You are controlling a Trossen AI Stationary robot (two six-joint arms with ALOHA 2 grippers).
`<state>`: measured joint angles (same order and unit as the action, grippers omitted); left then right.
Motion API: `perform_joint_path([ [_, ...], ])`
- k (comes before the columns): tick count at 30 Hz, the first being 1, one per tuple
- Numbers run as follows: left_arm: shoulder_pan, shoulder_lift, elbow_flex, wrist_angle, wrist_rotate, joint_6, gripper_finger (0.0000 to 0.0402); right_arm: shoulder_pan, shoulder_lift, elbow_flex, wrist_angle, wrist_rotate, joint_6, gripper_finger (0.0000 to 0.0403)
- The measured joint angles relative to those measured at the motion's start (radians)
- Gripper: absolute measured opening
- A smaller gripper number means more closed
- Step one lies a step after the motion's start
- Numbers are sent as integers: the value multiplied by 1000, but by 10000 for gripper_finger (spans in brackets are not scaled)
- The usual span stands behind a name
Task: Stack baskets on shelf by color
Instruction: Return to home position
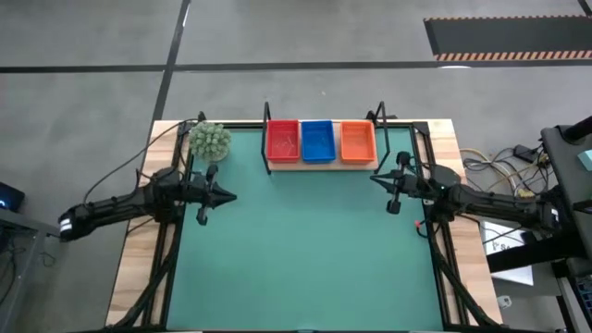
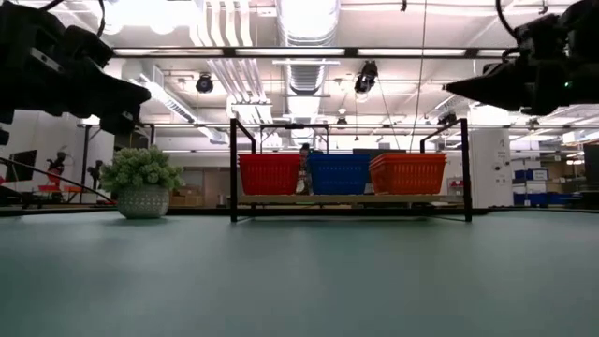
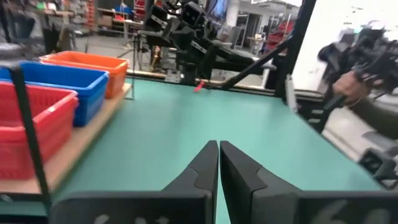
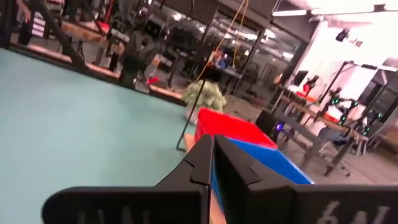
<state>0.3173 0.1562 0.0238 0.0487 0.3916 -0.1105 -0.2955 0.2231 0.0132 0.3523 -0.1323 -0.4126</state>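
On the wooden shelf at the table's far edge stand a red basket, a blue basket and an orange basket, side by side; in the low view the red basket, blue basket and orange basket rest on its board. My left gripper is shut and holds nothing, at the mat's left side, pointing level toward the right. My right gripper is shut and holds nothing, at the mat's right side, near the shelf's right end. The shut fingers of my left gripper and right gripper show in their wrist views.
A small potted plant stands left of the shelf, at the table's far left. The green mat spreads wide between the two arms. Black frame struts run along the table's left and right sides. Cables lie off the table's right edge.
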Motion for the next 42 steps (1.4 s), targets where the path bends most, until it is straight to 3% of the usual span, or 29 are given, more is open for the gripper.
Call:
perform_joint_path([
  [5,-67,-49,2,-27,-48,-46,0,0,-97,0,-69,1,-17,8],
  [12,-293,-37,-2,-38,-261,-35,0,0,-223,0,-195,13,-26,8],
  [15,-382,-34,-13,-32,-352,16,0,0,-223,0,-241,28,-30,8],
  [18,-424,-34,-14,-33,-366,46,0,0,-223,-1,-247,-3,-25,8],
  [25,-430,-28,-16,13,-409,92,0,0,-220,-1,-250,54,-66,9],
  [34,-430,-26,-18,43,-409,92,0,0,-220,-2,-247,81,78,9],
  [42,-430,-27,-18,47,-409,92,0,0,-214,-2,-248,81,99,9],
])
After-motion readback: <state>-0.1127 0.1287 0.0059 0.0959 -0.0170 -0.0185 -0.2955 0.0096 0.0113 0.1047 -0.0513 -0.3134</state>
